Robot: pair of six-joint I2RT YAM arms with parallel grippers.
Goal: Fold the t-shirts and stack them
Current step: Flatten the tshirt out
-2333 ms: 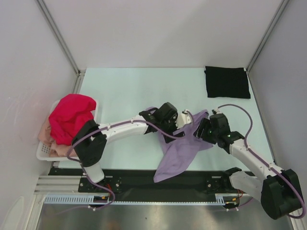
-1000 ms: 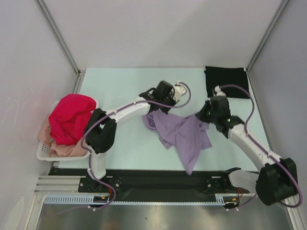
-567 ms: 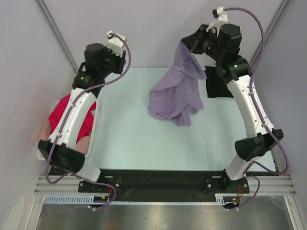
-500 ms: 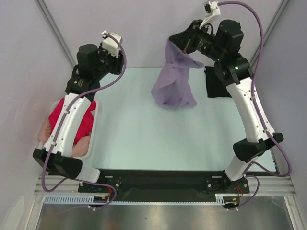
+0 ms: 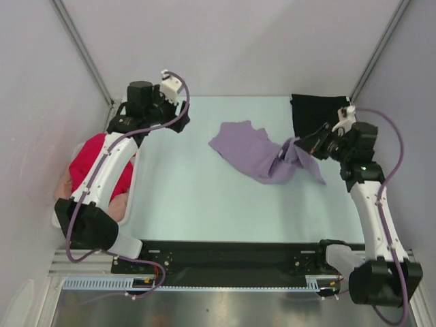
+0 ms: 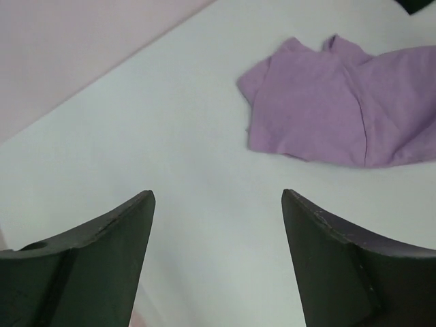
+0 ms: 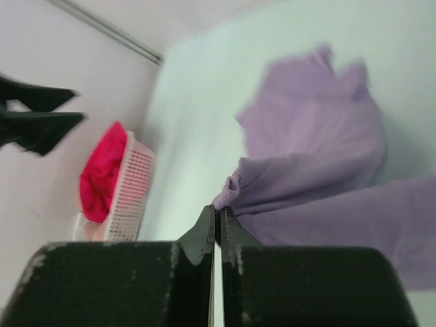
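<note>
The lavender t-shirt (image 5: 255, 155) (image 6: 327, 109) lies spread and rumpled on the table's middle right. My right gripper (image 5: 300, 142) (image 7: 218, 214) is shut on a bunched edge of this shirt (image 7: 313, 150), holding that end well above the table. High at the back left, my left gripper (image 5: 176, 112) (image 6: 218, 204) is open with nothing between its fingers, well apart from the shirt. The black t-shirt (image 5: 320, 112) lies folded square at the back right. The magenta-red t-shirt (image 5: 92, 167) (image 7: 102, 170) tops the peach-pink one (image 5: 65, 187).
A white plastic basket (image 5: 131, 194) (image 7: 129, 197) at the table's left edge holds the magenta-red and peach-pink shirts. Grey walls close in the left, back and right sides. A black rail runs along the near edge between the arm bases.
The left gripper rose from the lavender shirt and swung away to the back left. The right arm lifted the shirt high, then brought it down across the table.
</note>
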